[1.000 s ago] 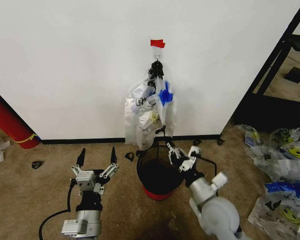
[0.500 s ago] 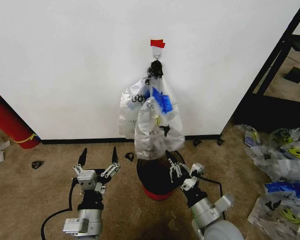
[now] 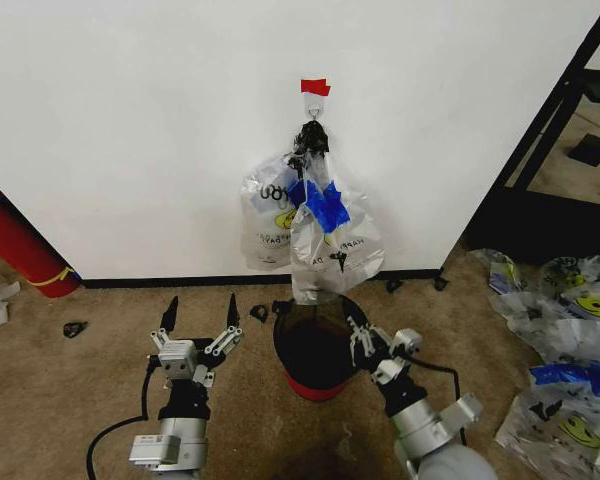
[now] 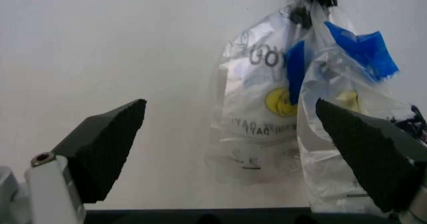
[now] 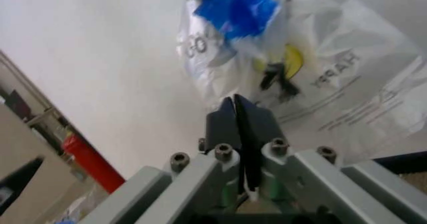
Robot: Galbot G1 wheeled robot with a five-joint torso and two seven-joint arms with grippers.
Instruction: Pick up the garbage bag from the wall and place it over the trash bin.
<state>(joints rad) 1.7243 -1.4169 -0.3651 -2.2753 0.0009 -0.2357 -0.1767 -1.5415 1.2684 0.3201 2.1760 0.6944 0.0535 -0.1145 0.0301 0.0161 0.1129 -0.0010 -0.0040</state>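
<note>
plastic garbage bag: hangs above right gripper, whose jaws are pressed together, empty.
advice: open, pinch one layer only.
left gripper: spread wide, idle.

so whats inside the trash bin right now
The trash bin looks dark inside, with no bag lining it. The garbage bag hangs above it from the wall. The right gripper, at the rim, hides part of the inside.

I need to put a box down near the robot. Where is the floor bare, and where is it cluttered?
Bare: carpet between the red cylinder and the left gripper. Crowded: by the trash bin under the hanging bags, and the loose bag heap on the right.
</note>
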